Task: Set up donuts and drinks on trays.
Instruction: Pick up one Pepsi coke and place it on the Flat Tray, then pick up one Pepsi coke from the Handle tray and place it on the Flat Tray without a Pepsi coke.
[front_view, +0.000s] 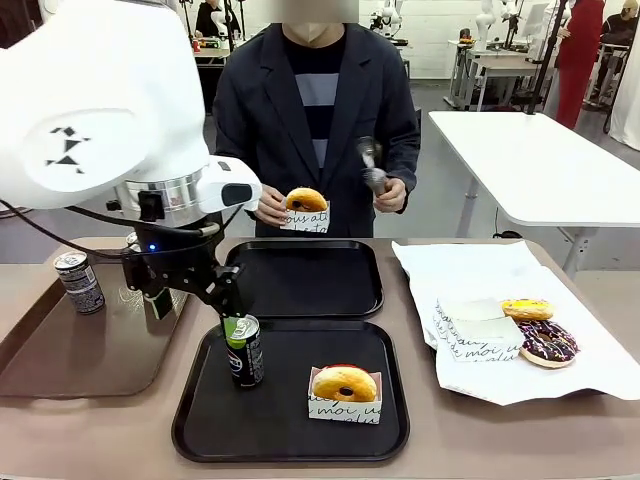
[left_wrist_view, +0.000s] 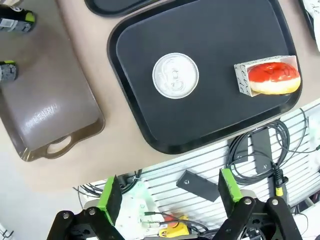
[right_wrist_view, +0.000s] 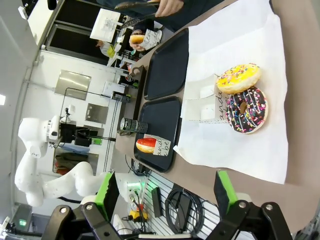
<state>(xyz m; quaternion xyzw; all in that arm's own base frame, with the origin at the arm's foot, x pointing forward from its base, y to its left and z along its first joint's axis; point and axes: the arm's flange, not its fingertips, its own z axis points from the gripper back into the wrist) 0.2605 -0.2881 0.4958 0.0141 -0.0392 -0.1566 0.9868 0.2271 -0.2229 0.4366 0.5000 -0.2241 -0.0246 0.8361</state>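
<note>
Checking progress against the task.

Near tray (front_view: 290, 345): one can (front_view: 245, 352) stands upright in its left part. One donut (front_view: 344, 383) in a white paper holder sits in its near right part. The two are apart. I judge this tray complete.

Far tray (front_view: 305, 280): bare, with no donut and no drink.

Left gripper (left_wrist_view: 170, 189): jaws wide apart, nothing between the pads. It hangs above the can on the near tray, whose silver top shows in the left wrist view. The front view puts the fingertips close over the can's top; contact cannot be told. The can stands on the tray by itself.

Right gripper (right_wrist_view: 165, 189): jaws apart, empty, over the near right of the table.

Person at the far side: one hand (front_view: 270, 208) holds a second donut (front_view: 305, 200) in a paper holder just beyond the far tray. The other hand (front_view: 392, 193) holds tongs (front_view: 371, 165). My guess is that this donut is meant for the far tray.

Brown tray (front_view: 60, 350), left of the black ones: two spare cans (left_wrist_view: 15, 21) stand on it.

White paper sheet (front_view: 480, 270), right: a yellow donut (front_view: 527, 309) and a chocolate donut (front_view: 548, 343) lie side by side, with empty paper holders (front_view: 468, 325) just left of them.

Left to do, as I judge it: the far tray needs a donut and a can.
</note>
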